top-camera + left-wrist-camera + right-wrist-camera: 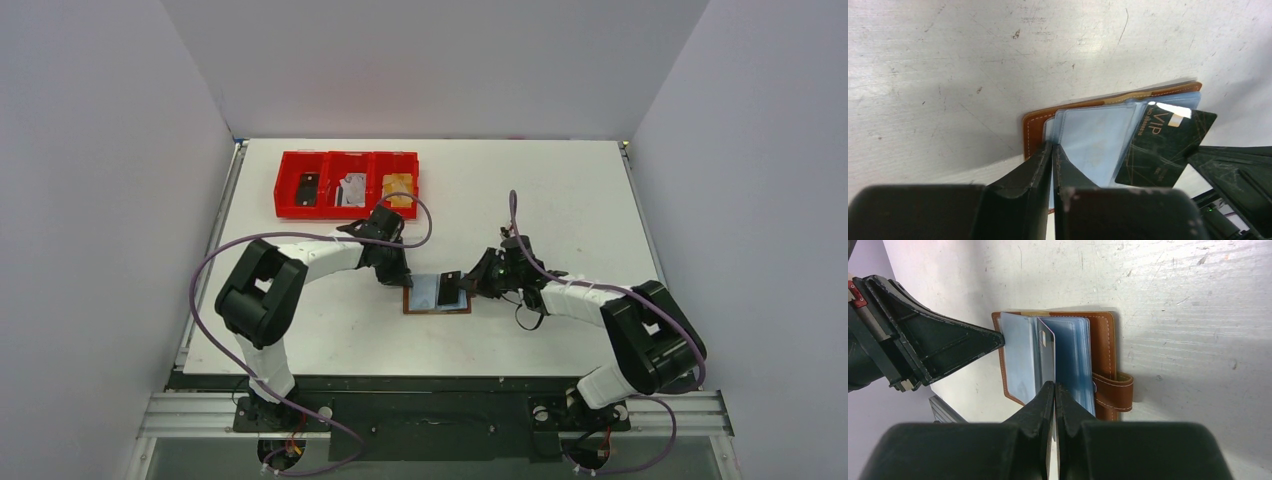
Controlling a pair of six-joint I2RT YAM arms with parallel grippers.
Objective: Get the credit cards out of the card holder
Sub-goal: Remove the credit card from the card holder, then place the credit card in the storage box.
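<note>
2 grippers meet at the open card holder (426, 293) mid-table. The left gripper (404, 282), jaws closed, presses its 9 o'clock edge, and the right gripper (463, 286) pinches 1 dark credit card (1163, 147) at 3 o'clock.

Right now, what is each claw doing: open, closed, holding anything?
Left claw: closed, tips against the card holder; whether it pinches anything cannot be told.
Right claw: closed on a dark credit card.

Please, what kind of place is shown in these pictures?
Probably a robot test bench in a lab: a white table closed in by plain grey walls, a left arm and a right arm bolted to a metal rail, and a red tray with three compartments.
</note>
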